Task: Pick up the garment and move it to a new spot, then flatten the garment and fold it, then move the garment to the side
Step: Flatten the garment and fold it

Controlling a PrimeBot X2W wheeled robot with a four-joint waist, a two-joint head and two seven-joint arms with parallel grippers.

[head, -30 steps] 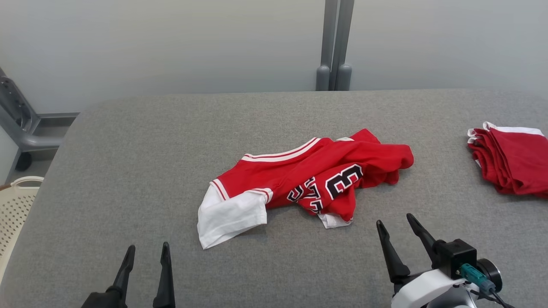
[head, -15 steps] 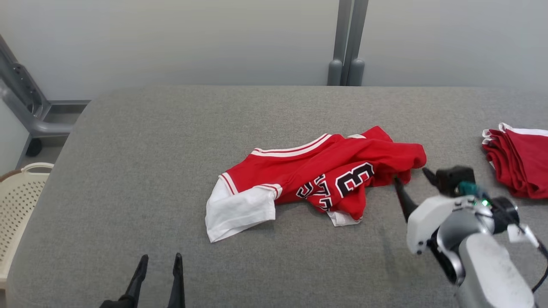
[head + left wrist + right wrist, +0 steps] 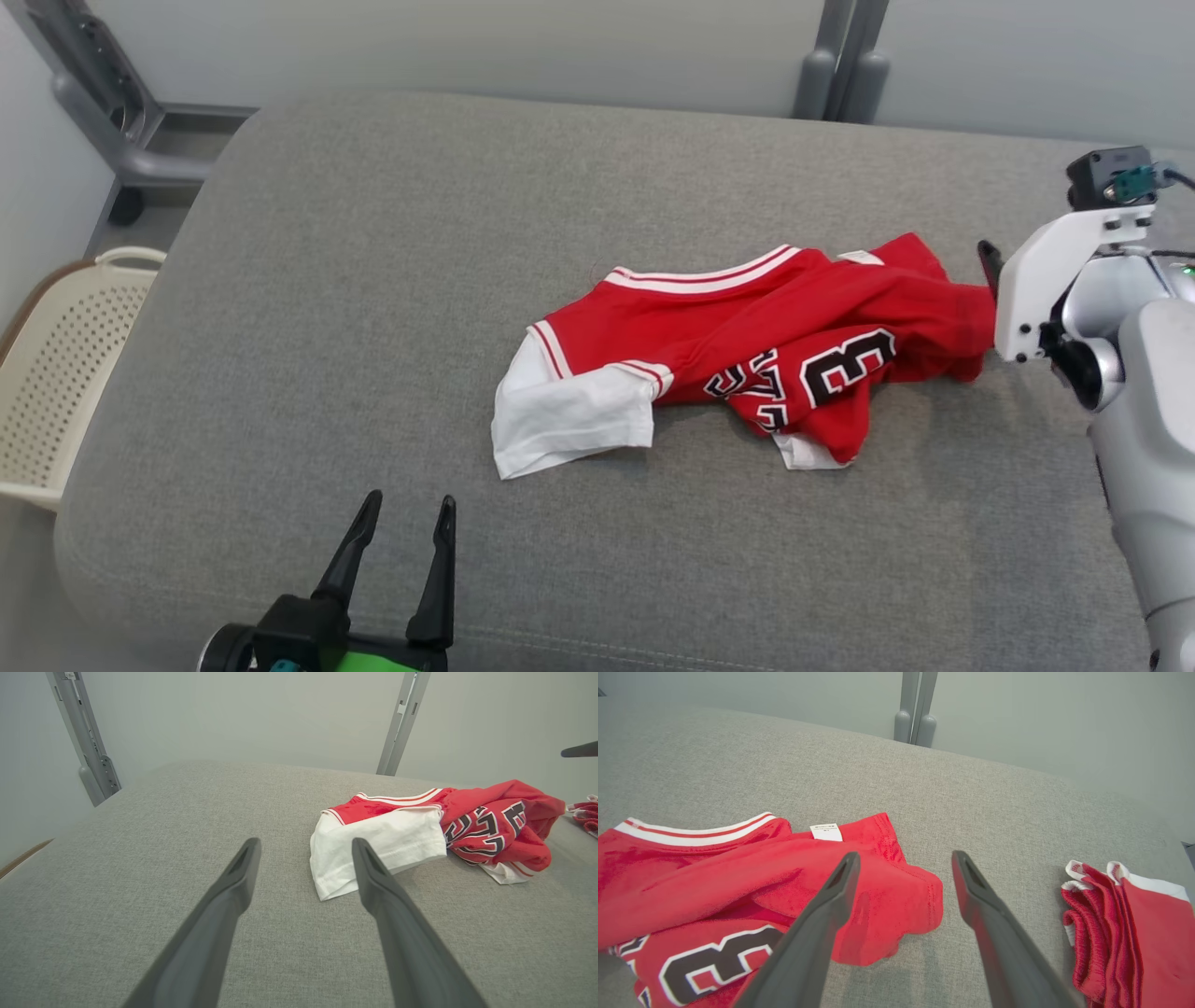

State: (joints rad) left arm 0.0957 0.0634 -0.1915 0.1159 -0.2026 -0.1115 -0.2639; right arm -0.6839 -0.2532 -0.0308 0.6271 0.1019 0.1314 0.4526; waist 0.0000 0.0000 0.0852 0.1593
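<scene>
So far, nothing of the task is judged done. At lower left, the left gripper [image 3: 411, 500] is held spread and empty. The garment [image 3: 747, 338] is seen crumpled on the table [image 3: 327, 280], unlifted. At its right end the right gripper [image 3: 906, 855] is spread, nothing pinched. Lifting, flattening, folding and setting aside are left.

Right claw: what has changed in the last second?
The right claw reached forward to the right end of the jersey, open astride its red corner; nothing gripped yet. The head camera shifted too. The jersey stays crumpled in place; the left claw stays open, near side.
</scene>
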